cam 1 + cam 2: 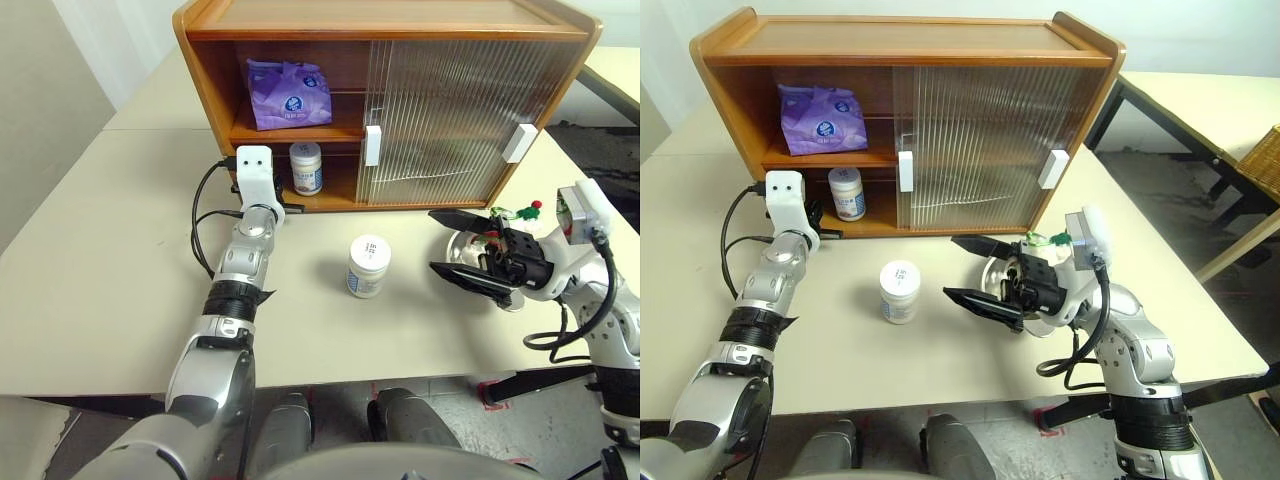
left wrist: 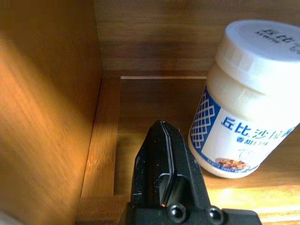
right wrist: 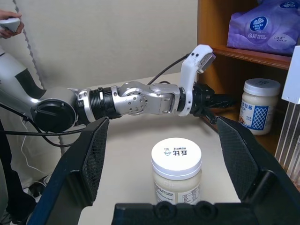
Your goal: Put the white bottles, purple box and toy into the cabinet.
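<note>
My left hand (image 2: 166, 180) sits at the open left end of the cabinet (image 1: 300, 18), its fingers pressed shut on nothing, tips just inside the lower shelf (image 2: 140, 122). One white bottle (image 1: 306, 167) stands upright on that shelf just beside the fingers, not touching them as far as I can tell. The arm reaches forward nearly level, slightly nose-down. The purple box (image 1: 290, 94) already lies on the upper shelf above it.

I judge this bottle is placed, so the job now is to back the left hand straight out along the line it points. Any sideways drift toward the bottle could knock it over, and the cabinet's side wall is close on the other side.

Further right, the second white bottle (image 1: 369, 265) stands upright on the bench (image 1: 120, 250) in front of the cabinet, well clear of both hands. It looks to be next.

My right hand (image 1: 466, 247) hovers above the bench with its fingers spread wide and empty, pointing across toward the left, with the second bottle out ahead between the two finger lines in its wrist view. Just behind it sits a steel bowl (image 1: 992, 272), and the toy (image 1: 524, 211) shows by a bit of red and green past the hand; I can't tell how it lies.
</note>
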You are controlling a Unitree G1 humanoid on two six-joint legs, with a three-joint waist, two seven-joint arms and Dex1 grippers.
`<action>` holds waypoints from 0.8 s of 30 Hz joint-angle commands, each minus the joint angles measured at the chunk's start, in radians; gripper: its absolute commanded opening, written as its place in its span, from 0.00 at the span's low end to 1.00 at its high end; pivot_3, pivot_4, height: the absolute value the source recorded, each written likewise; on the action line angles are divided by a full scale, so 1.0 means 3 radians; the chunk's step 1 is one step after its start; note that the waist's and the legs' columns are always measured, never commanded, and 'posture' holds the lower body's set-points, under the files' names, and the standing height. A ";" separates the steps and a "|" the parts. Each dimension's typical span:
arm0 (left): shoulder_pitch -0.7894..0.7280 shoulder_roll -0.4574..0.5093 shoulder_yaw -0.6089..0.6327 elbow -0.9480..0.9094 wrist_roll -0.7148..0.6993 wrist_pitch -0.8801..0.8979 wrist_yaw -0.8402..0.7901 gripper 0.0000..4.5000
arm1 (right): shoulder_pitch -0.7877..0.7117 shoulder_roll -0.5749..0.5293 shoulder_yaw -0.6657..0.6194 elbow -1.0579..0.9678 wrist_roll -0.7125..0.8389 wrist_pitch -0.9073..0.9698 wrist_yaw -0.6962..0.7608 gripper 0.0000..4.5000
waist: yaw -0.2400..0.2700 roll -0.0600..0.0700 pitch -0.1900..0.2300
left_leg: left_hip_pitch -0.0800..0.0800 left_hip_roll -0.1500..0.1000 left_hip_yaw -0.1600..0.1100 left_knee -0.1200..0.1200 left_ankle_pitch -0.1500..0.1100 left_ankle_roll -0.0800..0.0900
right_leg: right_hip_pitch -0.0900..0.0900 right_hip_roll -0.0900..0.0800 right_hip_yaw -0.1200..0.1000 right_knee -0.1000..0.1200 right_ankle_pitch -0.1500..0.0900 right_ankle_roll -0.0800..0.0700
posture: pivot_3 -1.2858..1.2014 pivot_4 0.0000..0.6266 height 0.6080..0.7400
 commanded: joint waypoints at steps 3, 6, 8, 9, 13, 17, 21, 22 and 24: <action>-0.0153 0.0001 -0.0034 0.0266 0.0029 -0.0128 -0.0045 0.01 | 0.0030 -0.0024 -0.0009 -0.0051 -0.0031 -0.0035 -0.0010 1.00 | 0.0006 0.0000 0.0000 | 0.0000 0.0000 0.0000 0.0000 0.0002 0.0002 | 0.0000 0.0000 -0.0001 0.0001 0.0000 0.0003 | 0.44 0.08 1.00; -0.0205 -0.0013 -0.0044 0.0350 0.0012 -0.0156 -0.0112 0.01 | 0.0041 -0.0031 -0.0019 -0.0059 -0.0029 -0.0037 -0.0016 1.00 | 0.0009 0.0000 0.0000 | 0.0000 0.0000 -0.0001 0.0000 0.0004 0.0006 | 0.0002 0.0000 -0.0002 0.0001 0.0006 0.0004 | 0.44 0.07 1.00; -0.0226 -0.0023 -0.0051 0.0387 0.0008 -0.0168 -0.0153 0.01 | 0.0044 -0.0032 -0.0024 -0.0064 -0.0029 -0.0037 -0.0024 1.00 | 0.0008 0.0000 0.0000 | 0.0000 -0.0002 -0.0001 0.0000 0.0008 0.0010 | 0.0004 0.0000 -0.0001 0.0000 0.0007 0.0002 | 0.44 0.07 1.00; -0.0232 -0.0028 -0.0053 0.0400 0.0007 -0.0173 -0.0166 0.01 | 0.0045 -0.0032 -0.0024 -0.0067 -0.0028 -0.0037 -0.0028 1.00 | 0.0008 0.0000 0.0000 | 0.0000 -0.0004 -0.0002 0.0001 0.0010 0.0012 | 0.0005 0.0000 0.0000 0.0001 0.0008 0.0001 | 0.44 0.07 1.00; -0.0249 -0.0055 -0.0101 0.0453 0.0026 -0.0186 -0.0263 0.01 | 0.0056 -0.0029 -0.0023 -0.0093 -0.0024 -0.0032 -0.0049 1.00 | 0.0009 0.0000 0.0000 | -0.0001 -0.0011 -0.0008 0.0001 0.0015 0.0017 | 0.0009 0.0000 0.0003 0.0000 0.0008 0.0001 | 0.44 0.07 1.00; -0.0273 -0.0072 -0.0117 0.0493 0.0040 -0.0208 -0.0294 0.01 | 0.0055 -0.0036 -0.0031 -0.0102 -0.0020 -0.0028 -0.0058 1.00 | 0.0014 0.0001 0.0001 | -0.0002 -0.0013 -0.0012 0.0002 0.0017 0.0017 | 0.0011 0.0000 0.0003 0.0000 0.0008 0.0001 | 0.44 0.07 1.00; -0.0312 -0.0090 -0.0129 0.0544 0.0049 -0.0238 -0.0315 0.01 | 0.0053 -0.0053 -0.0041 -0.0104 -0.0018 -0.0025 -0.0058 1.00 | 0.0013 0.0001 0.0001 | -0.0002 -0.0015 -0.0013 0.0002 0.0020 0.0018 | 0.0012 0.0000 0.0003 0.0000 0.0008 0.0001 | 0.44 0.06 1.00; -0.0317 -0.0093 -0.0131 0.0554 0.0050 -0.0245 -0.0323 0.01 | 0.0055 -0.0057 -0.0041 -0.0104 -0.0019 -0.0028 -0.0055 1.00 | 0.0009 0.0001 0.0001 | -0.0003 -0.0015 -0.0013 0.0002 0.0020 0.0018 | 0.0012 0.0000 0.0003 0.0000 0.0008 0.0001 | 0.44 0.06 1.00; -0.0329 -0.0097 -0.0135 0.0582 0.0050 -0.0263 -0.0338 0.01 | 0.0054 -0.0062 -0.0045 -0.0103 -0.0015 -0.0027 -0.0056 1.00 | -0.0003 0.0001 0.0001 | -0.0003 -0.0016 -0.0013 0.0002 0.0019 0.0018 | 0.0012 0.0000 0.0005 -0.0001 0.0007 0.0002 | 0.44 0.06 1.00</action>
